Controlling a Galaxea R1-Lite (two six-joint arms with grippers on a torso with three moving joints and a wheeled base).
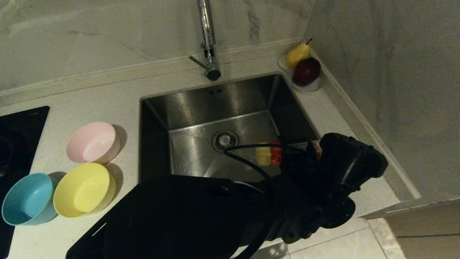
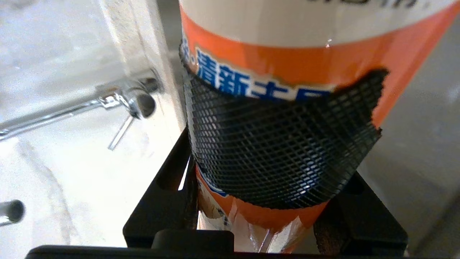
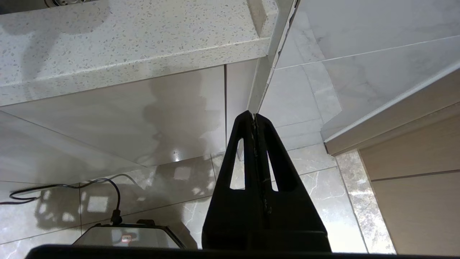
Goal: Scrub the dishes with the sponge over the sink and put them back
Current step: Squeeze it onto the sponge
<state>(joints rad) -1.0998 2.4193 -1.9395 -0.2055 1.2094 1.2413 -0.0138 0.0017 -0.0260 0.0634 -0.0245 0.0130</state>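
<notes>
Three bowls stand on the counter left of the sink (image 1: 201, 104): a pale pink one (image 1: 94, 142), a yellow one (image 1: 83, 189) and a light blue one (image 1: 28, 198). The sponge is out of view. My left gripper (image 1: 300, 153) reaches over the sink's front right corner, shut on an orange-labelled detergent bottle (image 1: 275, 154) that lies tilted over the basin. In the left wrist view that bottle (image 2: 287, 64), wrapped in black mesh, fills the space between the fingers (image 2: 169, 180) of the left gripper (image 2: 266, 190). My right gripper (image 3: 254, 116) hangs parked below the counter edge, shut and empty.
A tall chrome faucet (image 1: 207, 39) rises behind the sink. A white dish holding a pear (image 1: 297, 54) and a red apple (image 1: 306, 71) sits at the back right corner. A black cooktop (image 1: 18, 133) lies at the far left. My arm (image 1: 179, 216) covers the sink's front rim.
</notes>
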